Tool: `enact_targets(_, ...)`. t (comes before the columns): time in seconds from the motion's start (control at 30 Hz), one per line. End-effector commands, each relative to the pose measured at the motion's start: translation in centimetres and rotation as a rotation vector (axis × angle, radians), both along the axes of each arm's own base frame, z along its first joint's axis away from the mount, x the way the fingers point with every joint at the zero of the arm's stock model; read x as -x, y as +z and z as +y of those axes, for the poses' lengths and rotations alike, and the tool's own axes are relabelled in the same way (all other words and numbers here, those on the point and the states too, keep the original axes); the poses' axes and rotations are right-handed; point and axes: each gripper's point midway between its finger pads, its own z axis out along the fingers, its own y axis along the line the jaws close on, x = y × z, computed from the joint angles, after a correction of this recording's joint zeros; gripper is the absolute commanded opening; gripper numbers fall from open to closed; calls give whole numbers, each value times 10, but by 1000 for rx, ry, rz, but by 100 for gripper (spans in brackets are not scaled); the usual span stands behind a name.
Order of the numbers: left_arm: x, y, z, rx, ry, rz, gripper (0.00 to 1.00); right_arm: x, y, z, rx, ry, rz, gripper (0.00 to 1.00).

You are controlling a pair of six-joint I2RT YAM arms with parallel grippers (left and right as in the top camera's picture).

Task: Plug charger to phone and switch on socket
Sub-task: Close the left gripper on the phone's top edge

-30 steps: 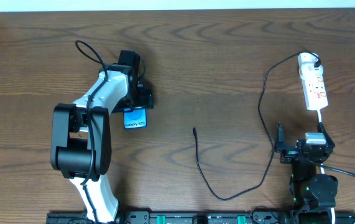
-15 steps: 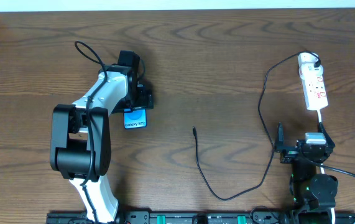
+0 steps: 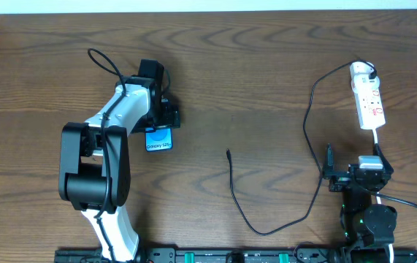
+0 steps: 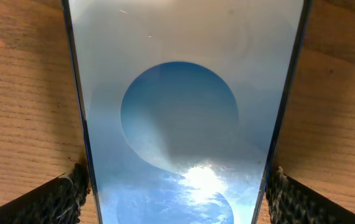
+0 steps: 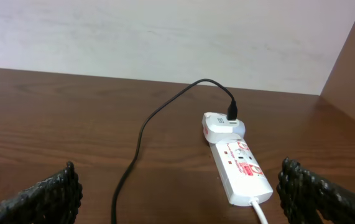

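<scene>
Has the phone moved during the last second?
No. Overhead, the phone sits at the same spot left of the charger's connector tip.

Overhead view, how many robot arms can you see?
2. The left arm reaches over the phone; the right arm sits folded at the lower right, short of the socket.
</scene>
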Motion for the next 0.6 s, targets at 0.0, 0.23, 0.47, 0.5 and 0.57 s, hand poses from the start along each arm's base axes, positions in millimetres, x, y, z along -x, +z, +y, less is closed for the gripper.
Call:
enact_targets(0.0, 18, -16, 6, -25, 7, 61, 93, 0, 0, 0, 13, -3, 0, 99)
enact_targets(0.23, 30, -26, 7, -29, 7, 85, 93, 0, 0, 0, 13, -3, 0, 99)
enact_targets(0.47, 31, -27, 7, -29, 6, 88, 93, 0, 0, 0, 13, -3, 0, 99)
enact_targets(0.5, 31, -27, 7, -29, 6, 88, 93, 0, 0, 0, 13, -3, 0, 99)
enact_targets(0.57, 31, -27, 8, -29, 7, 88, 93, 0, 0, 0, 13, -3, 0, 99)
